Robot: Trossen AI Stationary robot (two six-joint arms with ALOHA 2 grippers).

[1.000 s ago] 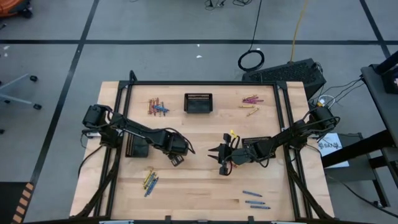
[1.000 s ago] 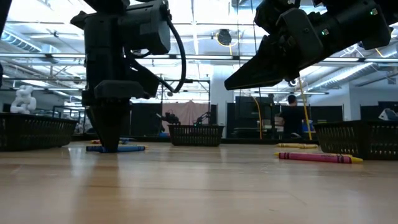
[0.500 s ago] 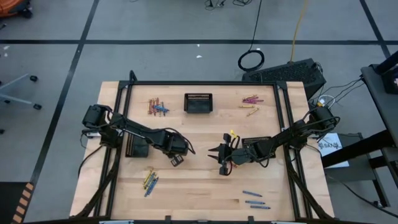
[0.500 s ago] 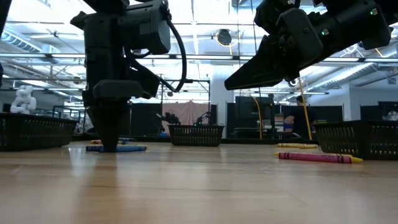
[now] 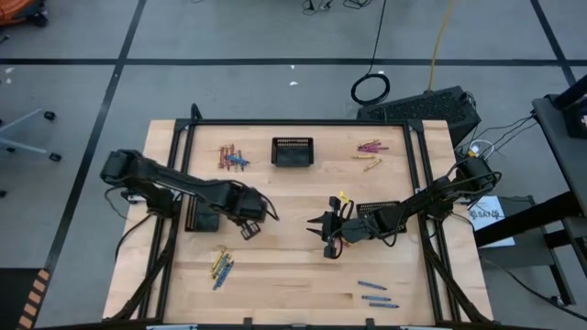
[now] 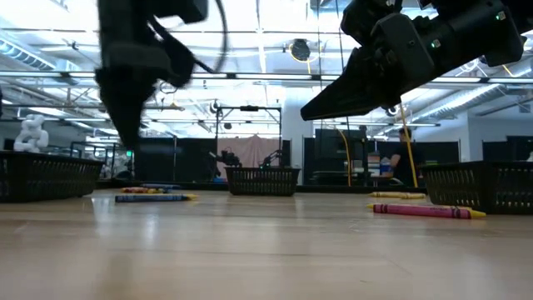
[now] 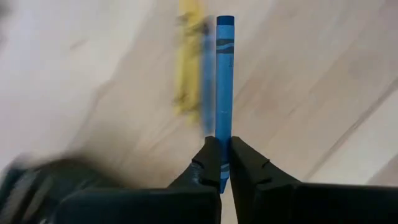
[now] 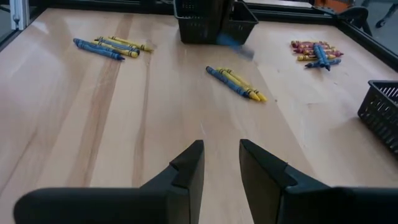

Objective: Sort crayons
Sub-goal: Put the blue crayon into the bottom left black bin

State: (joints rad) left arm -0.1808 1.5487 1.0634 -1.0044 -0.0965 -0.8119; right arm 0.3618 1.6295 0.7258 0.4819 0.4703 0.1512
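The left tool (image 7: 220, 177) is gripping 1 blue crayon (image 7: 224, 93) by its end above the wooden surface (image 5: 293, 275); carrying it level should prevent slipping. The right tool (image 8: 221, 163) is hovering mid-surface, fingers parted, empty.

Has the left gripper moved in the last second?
Yes. The left gripper, shut on a blue crayon, has shifted toward the left basket and lifted.

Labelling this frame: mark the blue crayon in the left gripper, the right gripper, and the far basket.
blue crayon (image 7: 224, 87), left wrist view, mid-shaft.
left gripper (image 7: 224, 163), left wrist view, fingertips.
right gripper (image 8: 221, 163), right wrist view, gap between fingertips.
far basket (image 5: 293, 162), high view, front wall.
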